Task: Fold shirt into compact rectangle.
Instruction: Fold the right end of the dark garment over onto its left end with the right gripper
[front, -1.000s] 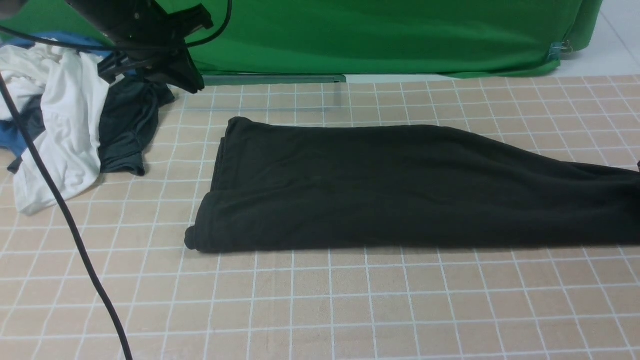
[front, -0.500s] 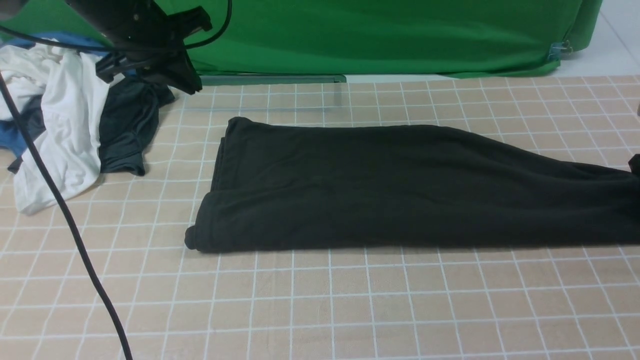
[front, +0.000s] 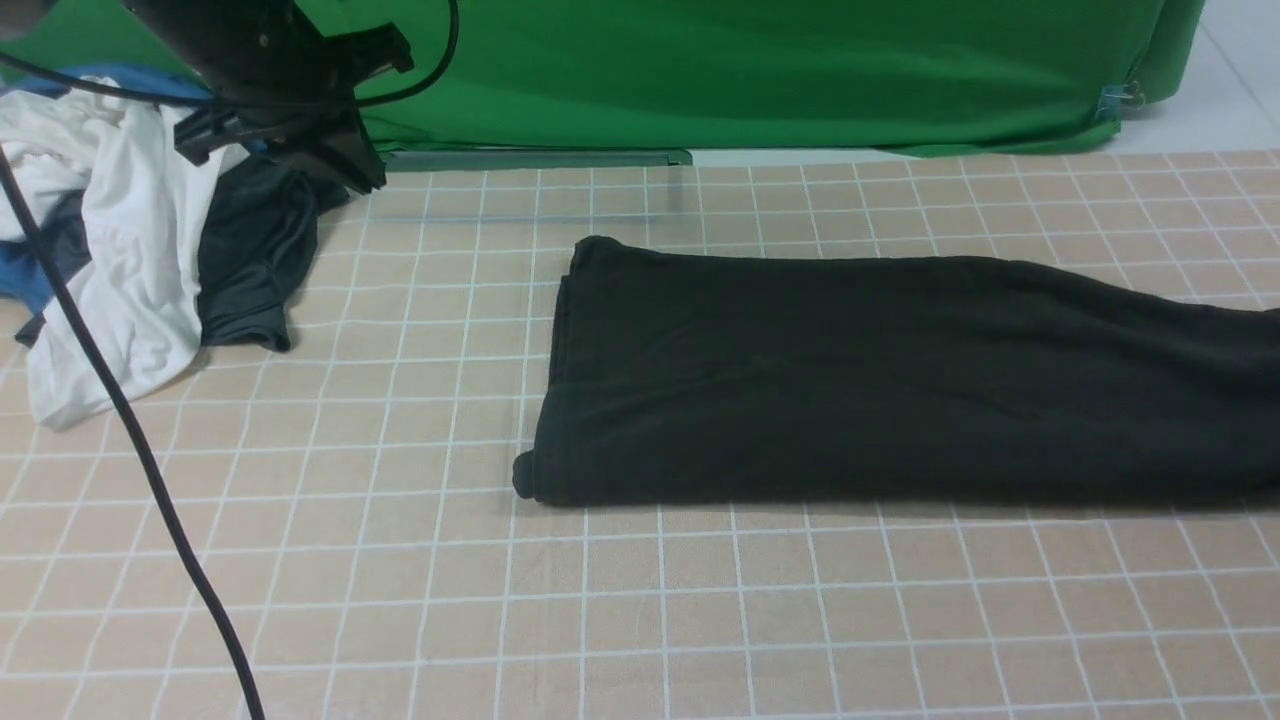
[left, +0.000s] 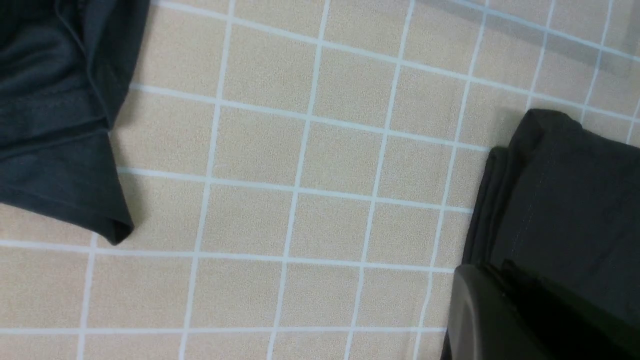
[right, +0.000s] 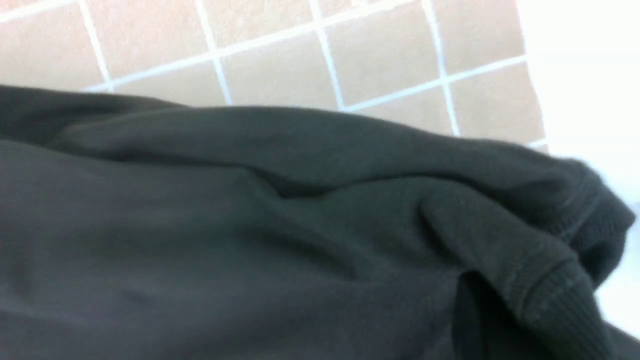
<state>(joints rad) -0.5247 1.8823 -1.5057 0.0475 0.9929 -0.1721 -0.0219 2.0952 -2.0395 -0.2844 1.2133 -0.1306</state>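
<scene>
The black shirt (front: 880, 380) lies folded into a long band on the gridded table, its left end near the middle and its right end running off the front view's right side. No print or label shows. In the right wrist view the shirt (right: 250, 225) fills the frame, with its ribbed collar (right: 555, 290) bunched at the jaws; my right gripper is out of the front view and looks shut on the shirt. My left gripper (front: 365, 178) hangs shut and empty at the back left, with the shirt's end (left: 565, 200) beside its finger (left: 480, 320).
A pile of clothes sits at the back left: a white garment (front: 130, 250), a dark grey garment (front: 250, 260) and some blue cloth (front: 30, 280). A black cable (front: 130, 440) crosses the left foreground. A green backdrop (front: 750, 70) closes the far side. The table edge (right: 535, 100) is near the collar.
The shirt has slid to the right by about two grid squares, its left end now nearer the middle. The left gripper has drifted slightly left.
</scene>
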